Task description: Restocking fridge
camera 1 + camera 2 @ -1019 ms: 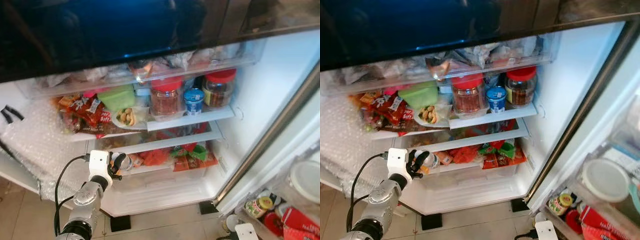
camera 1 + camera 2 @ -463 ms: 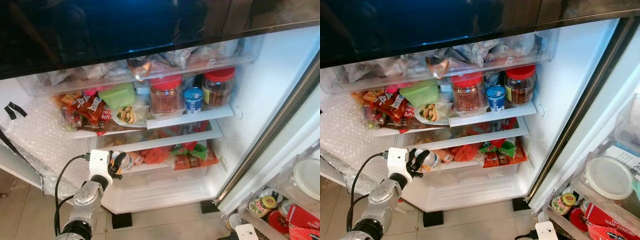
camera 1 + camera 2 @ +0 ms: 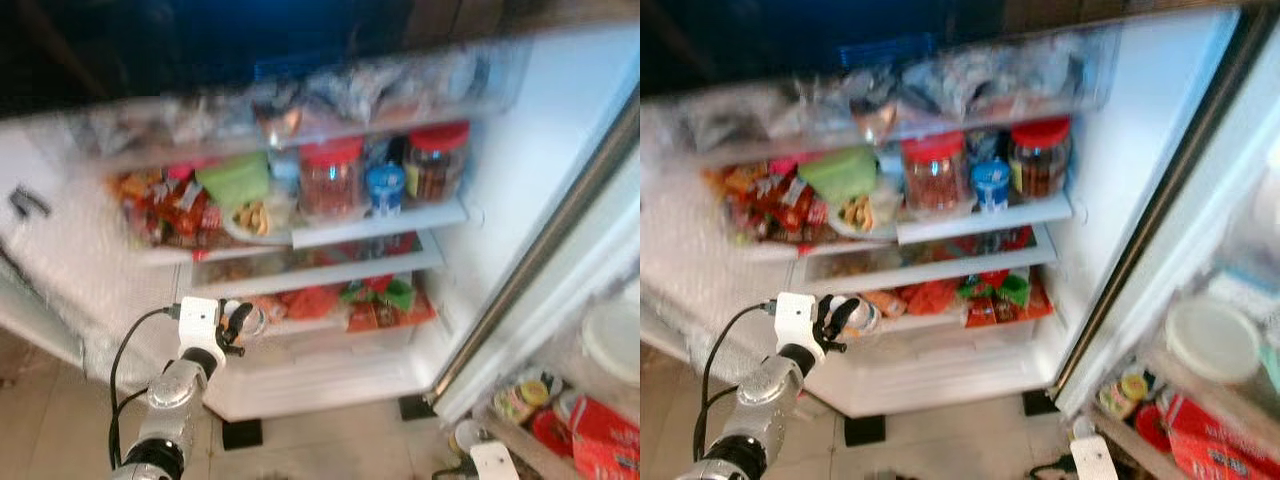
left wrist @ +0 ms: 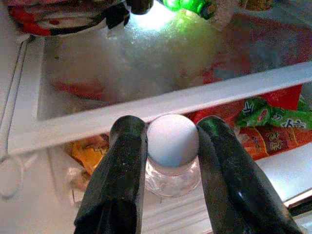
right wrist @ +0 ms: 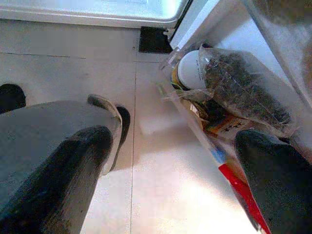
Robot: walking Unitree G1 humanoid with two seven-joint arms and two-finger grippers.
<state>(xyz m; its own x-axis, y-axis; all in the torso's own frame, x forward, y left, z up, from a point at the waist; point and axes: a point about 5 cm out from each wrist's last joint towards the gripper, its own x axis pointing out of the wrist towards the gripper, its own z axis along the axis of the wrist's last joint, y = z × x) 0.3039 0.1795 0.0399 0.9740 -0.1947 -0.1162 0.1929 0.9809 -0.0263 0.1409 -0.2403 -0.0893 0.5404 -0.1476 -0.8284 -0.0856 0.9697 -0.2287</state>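
White-capped bottle between left tool fingers

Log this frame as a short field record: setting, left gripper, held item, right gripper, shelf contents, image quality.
setting: open fridge, door bin at the right
left gripper: at the lower shelf, shut on small white-capped bottle
held item: small white-capped bottle, cap between both fingers
right gripper: hanging low over the floor by the door bin, open
shelf contents: two red-lidded jars, blue cup, snack packets
image quality: head views blurred

Beige tiled floor (pale grout lines) under bright light.
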